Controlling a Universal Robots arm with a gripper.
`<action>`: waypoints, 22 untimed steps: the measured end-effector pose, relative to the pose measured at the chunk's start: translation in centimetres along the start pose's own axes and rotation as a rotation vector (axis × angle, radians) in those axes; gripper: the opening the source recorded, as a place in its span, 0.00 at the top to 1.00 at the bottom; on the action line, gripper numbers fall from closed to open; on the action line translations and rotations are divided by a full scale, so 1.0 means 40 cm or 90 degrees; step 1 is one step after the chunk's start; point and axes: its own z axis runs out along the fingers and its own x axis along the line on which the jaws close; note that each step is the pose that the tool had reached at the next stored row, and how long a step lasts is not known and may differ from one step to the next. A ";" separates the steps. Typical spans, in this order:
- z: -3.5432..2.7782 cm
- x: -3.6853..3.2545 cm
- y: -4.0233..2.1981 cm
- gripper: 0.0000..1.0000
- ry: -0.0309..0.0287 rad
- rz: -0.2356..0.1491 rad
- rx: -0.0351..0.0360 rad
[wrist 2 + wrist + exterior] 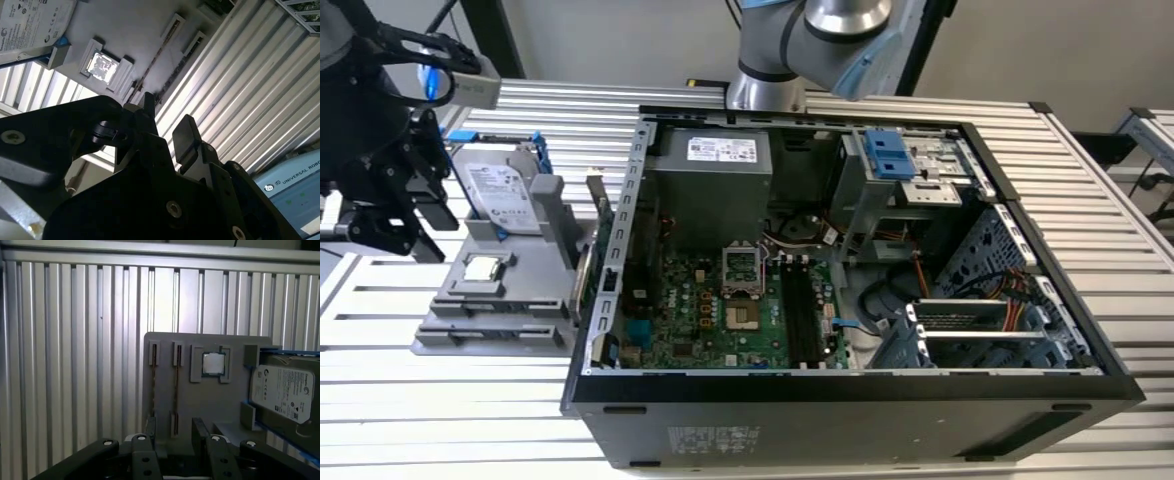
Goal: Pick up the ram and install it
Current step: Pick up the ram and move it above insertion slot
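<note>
Gripper [175, 429] poised over the grey parts holder [210, 402], as I see it in both wrist views. Its two black fingers [186, 131] are spread apart with a clear gap between them, and they grasp nothing.

The ram [176, 390] stands on edge in a narrow slot of the holder. It is directly ahead of the gripper, in line with the gap between the fingers, and touched by neither. A second thin dark strip [153, 382] of like form sits in the neighbouring slot, just beside the first.

Farther from the gripper on the same holder, a square silver processor chip [213, 363] rests in its recess. Beyond the chip, a silver hard drive [282, 392] lies in a blue frame.

In the exterior view I note the open computer case [1067, 330] well apart from the gripper, on the holder's far side. Inside it are the green motherboard [707, 310] and its long black slots [801, 310]. Holder and case both stand on the ribbed metal table [75, 365].
</note>
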 end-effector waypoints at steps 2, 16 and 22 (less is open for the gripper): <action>0.006 0.000 0.000 0.00 0.0000 0.000 0.0000; 0.056 0.003 0.000 0.00 -0.0001 0.000 0.0000; 0.077 0.004 0.001 0.00 -0.0002 0.000 0.0000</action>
